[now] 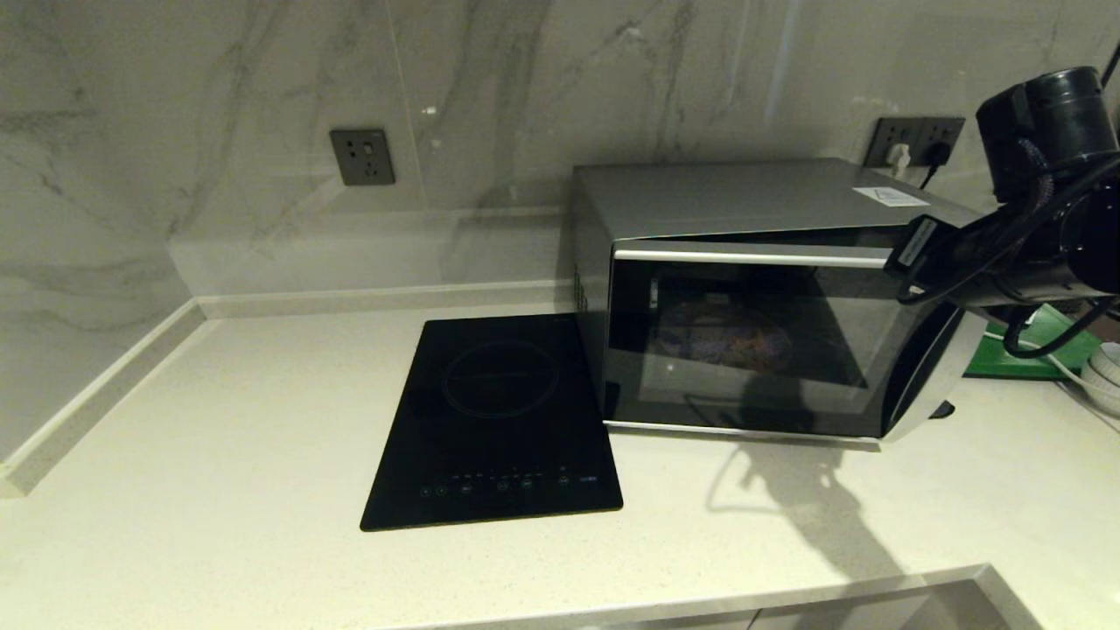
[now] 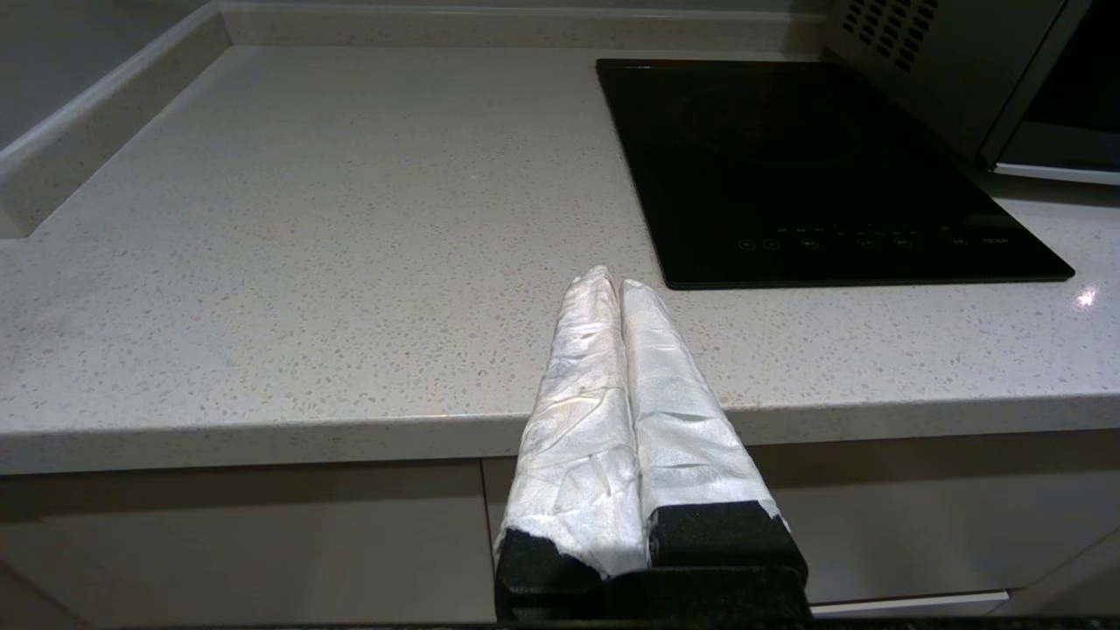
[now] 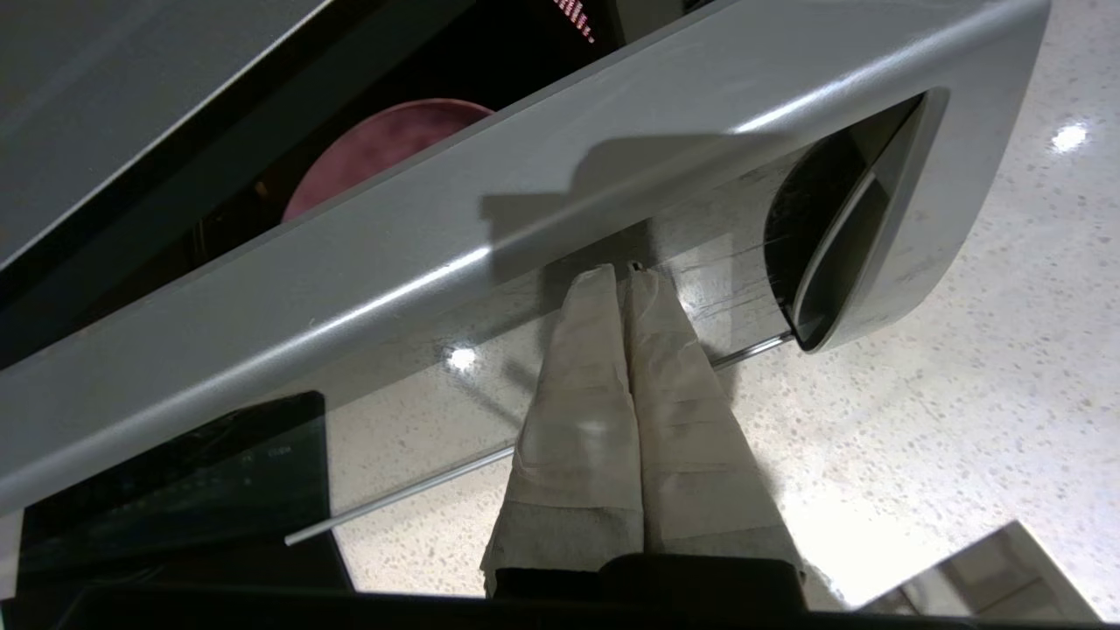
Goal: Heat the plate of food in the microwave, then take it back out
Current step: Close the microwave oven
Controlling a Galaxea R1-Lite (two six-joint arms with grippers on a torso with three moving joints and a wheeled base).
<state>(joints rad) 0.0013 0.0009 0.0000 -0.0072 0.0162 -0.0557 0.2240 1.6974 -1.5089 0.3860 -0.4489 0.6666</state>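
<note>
The microwave [image 1: 744, 201] stands at the back right of the counter, its dark glass door [image 1: 752, 350] swung a little ajar on its right side. The plate of food [image 1: 722, 337] lies inside, dim behind the glass; through the door gap its purple rim [image 3: 385, 149] shows. My right gripper [image 3: 623, 273] is shut and empty, its taped fingertips against the door's front beside the silver handle strip [image 3: 612, 157]. My left gripper [image 2: 612, 282] is shut on nothing, parked over the counter's front edge, out of the head view.
A flat black induction cooktop [image 1: 494, 420] lies directly left of the microwave. A green tray [image 1: 1041, 350] and white bowls [image 1: 1104, 372] sit right of it, behind my right arm [image 1: 1006, 254]. Wall sockets [image 1: 361, 157] are on the marble backsplash.
</note>
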